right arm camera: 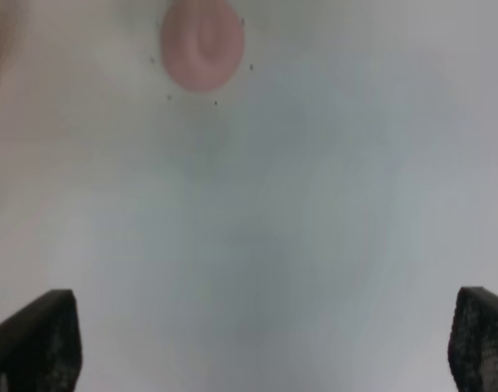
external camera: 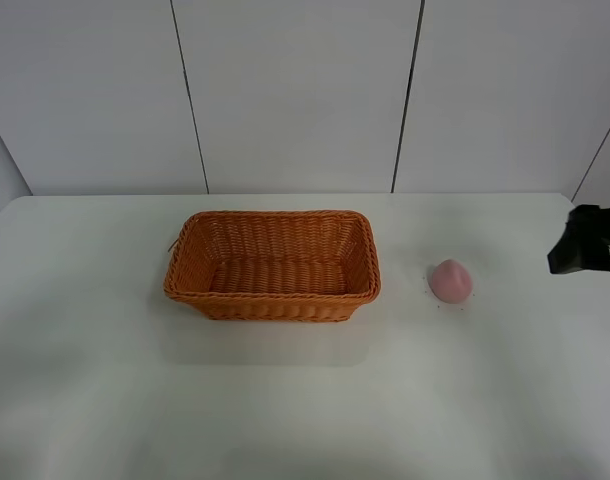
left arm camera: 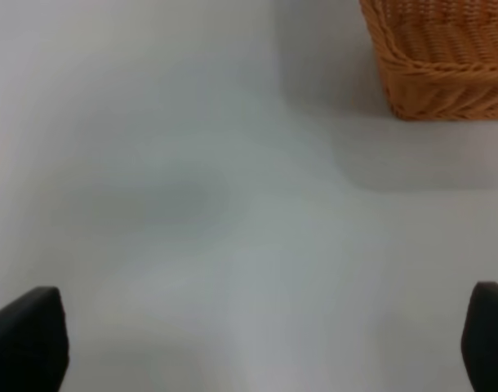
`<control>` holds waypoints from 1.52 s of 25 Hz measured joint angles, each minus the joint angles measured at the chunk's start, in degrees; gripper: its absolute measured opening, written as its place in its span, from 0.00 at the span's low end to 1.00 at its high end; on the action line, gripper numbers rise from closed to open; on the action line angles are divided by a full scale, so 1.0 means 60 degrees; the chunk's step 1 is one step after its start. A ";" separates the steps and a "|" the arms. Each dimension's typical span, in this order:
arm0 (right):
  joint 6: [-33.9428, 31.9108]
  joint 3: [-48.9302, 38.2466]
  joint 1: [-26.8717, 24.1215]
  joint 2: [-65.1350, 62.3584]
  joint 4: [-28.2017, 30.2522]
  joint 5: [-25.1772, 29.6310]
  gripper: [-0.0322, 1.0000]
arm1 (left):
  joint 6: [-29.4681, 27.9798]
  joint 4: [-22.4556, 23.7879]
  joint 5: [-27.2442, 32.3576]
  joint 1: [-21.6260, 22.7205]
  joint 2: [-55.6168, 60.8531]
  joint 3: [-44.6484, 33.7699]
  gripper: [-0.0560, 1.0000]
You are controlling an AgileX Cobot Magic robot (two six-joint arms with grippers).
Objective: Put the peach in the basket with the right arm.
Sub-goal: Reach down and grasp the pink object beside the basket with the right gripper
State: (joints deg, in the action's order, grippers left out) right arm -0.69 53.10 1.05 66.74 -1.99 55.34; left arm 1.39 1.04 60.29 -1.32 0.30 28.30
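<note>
Pink peach (external camera: 450,280) outside basket (external camera: 275,305), untouched; basket empty. Right gripper (right arm camera: 257,347) apart from peach, fingers spread, nothing held. Approach, grasp, transfer remain.

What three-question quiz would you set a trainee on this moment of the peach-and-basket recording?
1. True or false: the peach lies inside the wicker basket.
2. Multiple choice: in the high view, the peach sits A) left of the basket, B) right of the basket on the white table, C) behind the basket.
3. Fill in the blank: the right tool is ____ and holds nothing, with the peach ahead of it.

Key: 1 false; 2 B; 3 open.
</note>
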 joint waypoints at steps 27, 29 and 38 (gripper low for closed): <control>0.0005 0.5849 0.1195 0.8982 0.0240 -0.0135 0.70 | 0.0000 0.0000 0.0000 0.0000 0.0000 0.0000 0.99; -0.0044 0.5857 0.1195 0.9163 0.0244 -0.0365 0.70 | 0.0000 0.0000 0.0000 0.0000 0.0000 0.0000 0.99; -0.0068 0.5857 0.1195 1.0064 0.0244 -0.0752 0.70 | 0.0000 0.0000 0.0000 0.0000 0.0000 0.0000 0.99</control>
State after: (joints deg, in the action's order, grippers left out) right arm -1.10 88.24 8.22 127.12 -0.52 50.83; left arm 1.39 1.04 60.29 -1.32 0.30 28.30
